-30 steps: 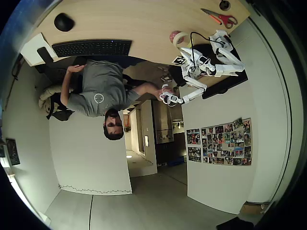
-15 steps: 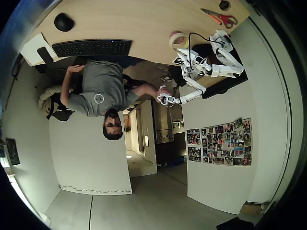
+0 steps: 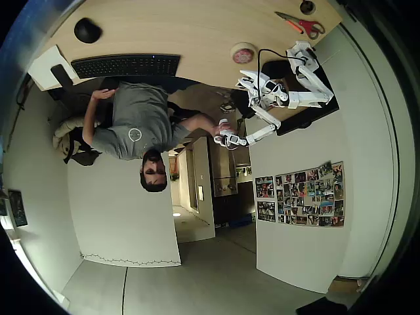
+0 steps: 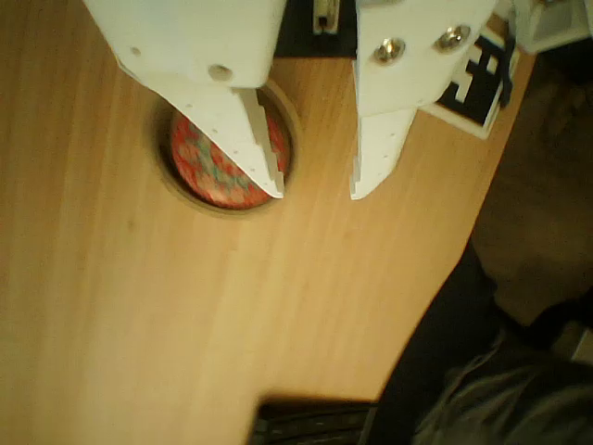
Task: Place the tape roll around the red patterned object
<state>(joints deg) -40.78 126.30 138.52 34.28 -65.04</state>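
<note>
The tape roll [image 4: 232, 208] lies flat on the wooden desk [image 4: 139, 324], ringed around the red patterned object [image 4: 208, 167], which sits inside its open centre. In the overhead view the tape roll [image 3: 234, 54] circles the red patterned object [image 3: 243, 54] near the desk's lower edge. My white gripper [image 4: 315, 190] hangs open above the desk. One finger [image 4: 250, 130] crosses in front of the ball and the other finger [image 4: 375, 148] stands off to the right, with nothing between them. From overhead, the gripper [image 3: 245, 81] is just below the ring in the picture.
Red-handled scissors [image 3: 302, 25] lie at the top right, a black mouse [image 3: 87, 30] and a keyboard [image 3: 126, 65] to the left. A person [image 3: 134, 128] sits at the desk's edge. A black-and-white marker tag [image 4: 477, 79] lies beside the gripper.
The tape roll, held beside the red object a second ago, came down over it and now lies around it. The gripper has let go and drawn back from it.
</note>
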